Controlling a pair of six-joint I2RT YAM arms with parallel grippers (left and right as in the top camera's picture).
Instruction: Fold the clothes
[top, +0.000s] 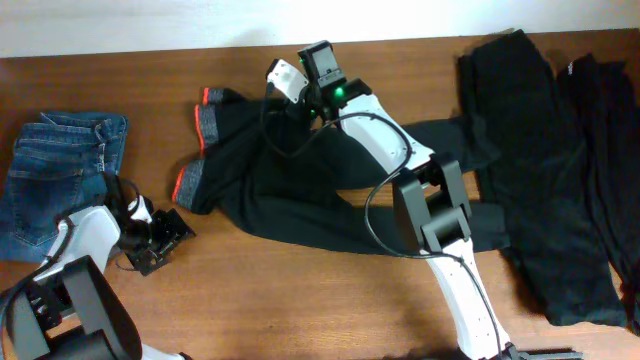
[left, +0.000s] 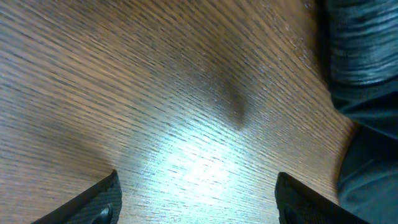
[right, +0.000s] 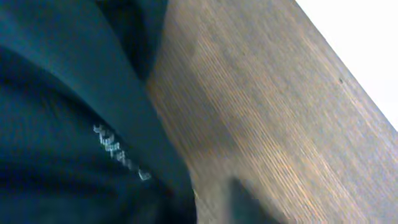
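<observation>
The black trousers (top: 300, 180) lie spread across the middle of the table, with red-orange trim on two ends at the left (top: 186, 184). My right gripper (top: 284, 78) is at their far top edge. In the right wrist view, black fabric (right: 74, 124) with small white print fills the left side. One dark finger (right: 252, 205) shows over the wood, and the other is hidden. My left gripper (top: 162, 240) is open and empty over bare wood (left: 196, 186). It is just left of the trousers' lower left end (left: 364, 56).
Blue denim jeans (top: 60, 175) lie at the left edge, behind my left arm. More black garments (top: 530, 160) lie in a pile at the right, reaching the table's right edge (top: 610, 150). The table's far edge meets a white wall.
</observation>
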